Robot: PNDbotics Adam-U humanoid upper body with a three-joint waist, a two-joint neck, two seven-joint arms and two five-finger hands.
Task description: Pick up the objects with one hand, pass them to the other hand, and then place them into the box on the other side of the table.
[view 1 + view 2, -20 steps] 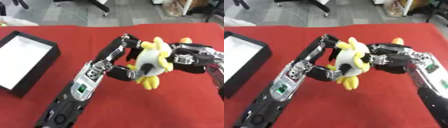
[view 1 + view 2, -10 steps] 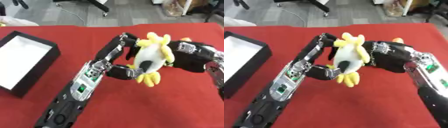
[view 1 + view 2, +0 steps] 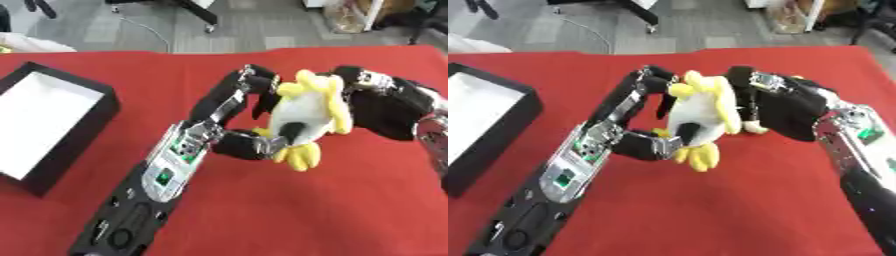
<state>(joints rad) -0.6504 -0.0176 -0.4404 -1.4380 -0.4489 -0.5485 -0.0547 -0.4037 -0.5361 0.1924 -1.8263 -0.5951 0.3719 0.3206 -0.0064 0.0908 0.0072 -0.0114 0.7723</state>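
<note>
A white and yellow plush toy (image 3: pixel 302 115) hangs above the red table (image 3: pixel 350 210), caught between both hands. My left hand (image 3: pixel 241 102) reaches up from the lower left; its fingers curl over the toy's top and its thumb presses in underneath. From the right, my right hand (image 3: pixel 389 107) wraps the toy's back and right side, fingers bent over its upper edge. The black box (image 3: pixel 83 135) with a white inside lies open at the left edge, well apart from the toy.
Grey floor lies beyond the table's far edge, with chair legs (image 3: pixel 197 12) and a cable on it. Something pale (image 3: pixel 26 42) lies past the table's far left corner. Bare red cloth stretches between the box and my left forearm (image 3: pixel 149 190).
The toy is still between the hands, its yellow feet down. My right hand has opened a little; the left hand keeps its hold.
</note>
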